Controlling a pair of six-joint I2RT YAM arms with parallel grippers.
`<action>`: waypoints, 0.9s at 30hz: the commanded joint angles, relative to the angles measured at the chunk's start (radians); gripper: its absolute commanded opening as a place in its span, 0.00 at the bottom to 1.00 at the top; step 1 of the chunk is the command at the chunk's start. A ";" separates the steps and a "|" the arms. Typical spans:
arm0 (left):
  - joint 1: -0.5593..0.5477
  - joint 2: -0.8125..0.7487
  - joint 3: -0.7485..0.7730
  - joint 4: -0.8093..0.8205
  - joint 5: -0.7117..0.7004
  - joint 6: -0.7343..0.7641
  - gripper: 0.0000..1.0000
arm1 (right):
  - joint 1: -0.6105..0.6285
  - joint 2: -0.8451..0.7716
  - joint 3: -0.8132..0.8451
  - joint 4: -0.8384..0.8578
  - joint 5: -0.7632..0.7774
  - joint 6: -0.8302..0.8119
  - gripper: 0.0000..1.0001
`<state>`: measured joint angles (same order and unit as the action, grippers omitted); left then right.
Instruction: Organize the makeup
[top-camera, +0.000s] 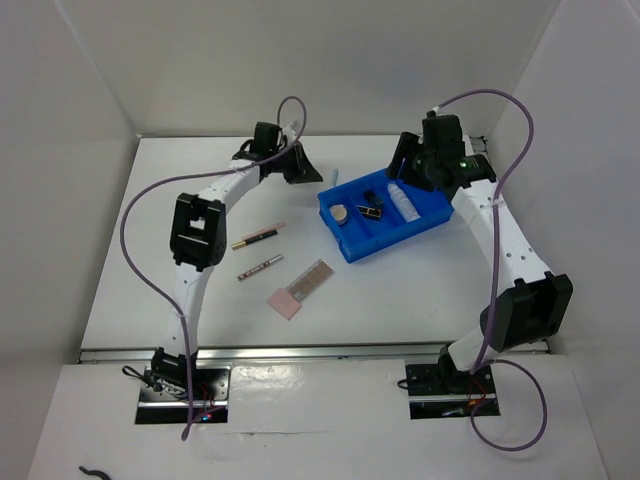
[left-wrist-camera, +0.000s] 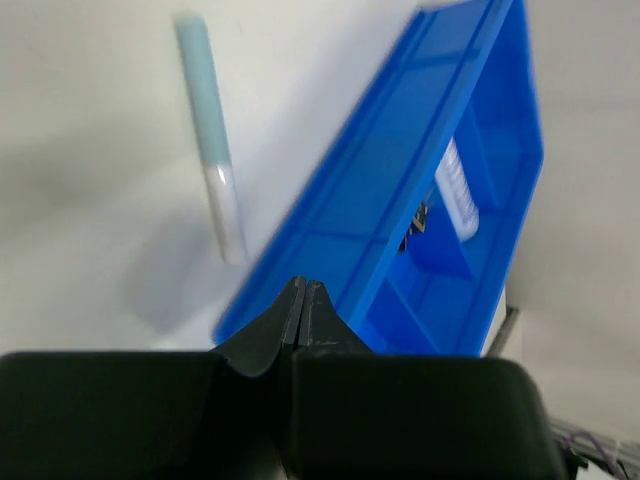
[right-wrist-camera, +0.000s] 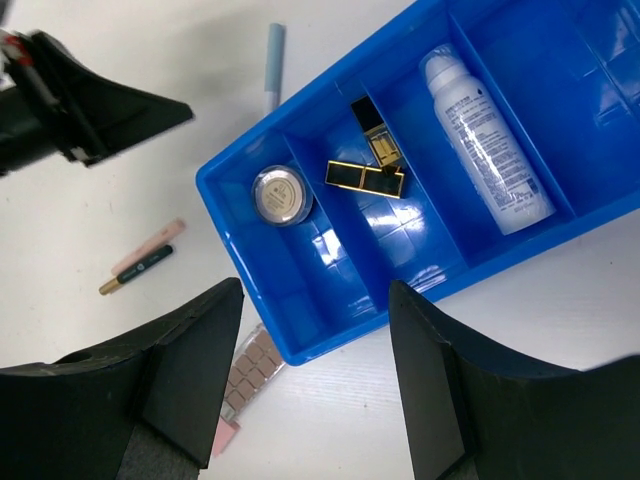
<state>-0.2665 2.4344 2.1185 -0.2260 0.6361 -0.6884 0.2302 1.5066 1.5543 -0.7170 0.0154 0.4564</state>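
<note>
Left gripper (left-wrist-camera: 303, 300) is pinched fully shut on nothing, right by the tray's (right-wrist-camera: 350, 255) corner, near a pale blue pencil (left-wrist-camera: 210, 130) lying on the table (top-camera: 400, 300). Right gripper (right-wrist-camera: 315, 292) hangs over the tray, jaws spread, empty. In the tray, the compact (right-wrist-camera: 280, 193), lipsticks (right-wrist-camera: 366, 176) and tube (right-wrist-camera: 487, 140) each sit in their own compartment. Pink pencil (top-camera: 259, 236), dark pencil (top-camera: 259, 267) and palette (top-camera: 299, 289) are out on the table.

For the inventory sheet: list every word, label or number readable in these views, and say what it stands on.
No text can be quoted; none is legible.
White bottle in the blue tray: several lines of small print, too small to read.
Pink and black pencil on the table: a tiny light mark on the black part, unreadable.
Nothing else shows lettering.
</note>
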 joint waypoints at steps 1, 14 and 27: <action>-0.072 -0.009 -0.026 0.008 0.082 0.013 0.00 | 0.018 0.004 0.046 0.054 0.008 0.010 0.68; -0.184 -0.022 0.040 -0.209 0.073 0.253 0.00 | 0.047 0.023 0.046 0.064 0.017 0.019 0.68; -0.174 0.055 0.193 -0.178 -0.424 0.188 0.72 | 0.047 0.041 0.064 0.054 0.037 -0.008 0.68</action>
<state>-0.4454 2.4557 2.2639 -0.4412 0.3454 -0.5011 0.2687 1.5364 1.5658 -0.6941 0.0334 0.4683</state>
